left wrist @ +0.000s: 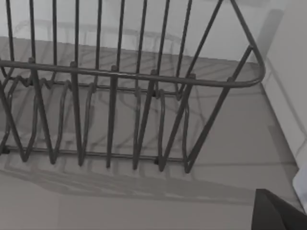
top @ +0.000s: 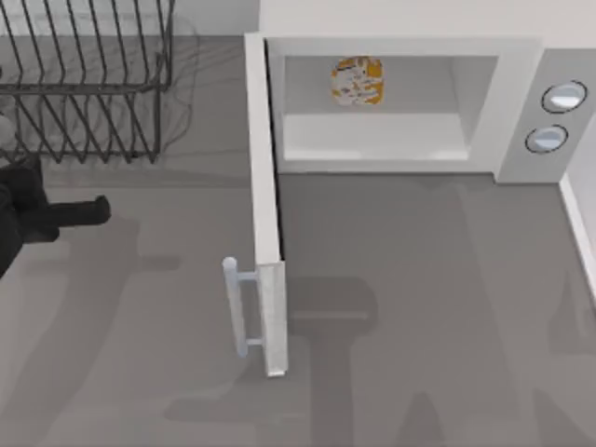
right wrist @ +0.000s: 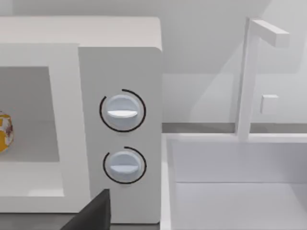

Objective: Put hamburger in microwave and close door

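Note:
The hamburger [top: 358,81], wrapped in white paper with orange patches, lies inside the microwave [top: 400,47] at the back of its pale cavity. Its edge also shows through the opening in the right wrist view [right wrist: 4,132]. The door [top: 265,223] stands wide open, sticking out towards the table's front, its bar handle [top: 233,305] on the left face. My left gripper [top: 98,210] hovers at the table's left edge, well left of the door and level with its middle. A dark part of my right gripper [right wrist: 93,213] sits below the microwave's two knobs [right wrist: 122,112].
A black wire dish rack [top: 88,84] stands at the back left, close behind my left arm, and spans the left wrist view [left wrist: 129,81]. A white sink basin [right wrist: 230,191] with a tap lies right of the microwave. Bare grey tabletop extends in front.

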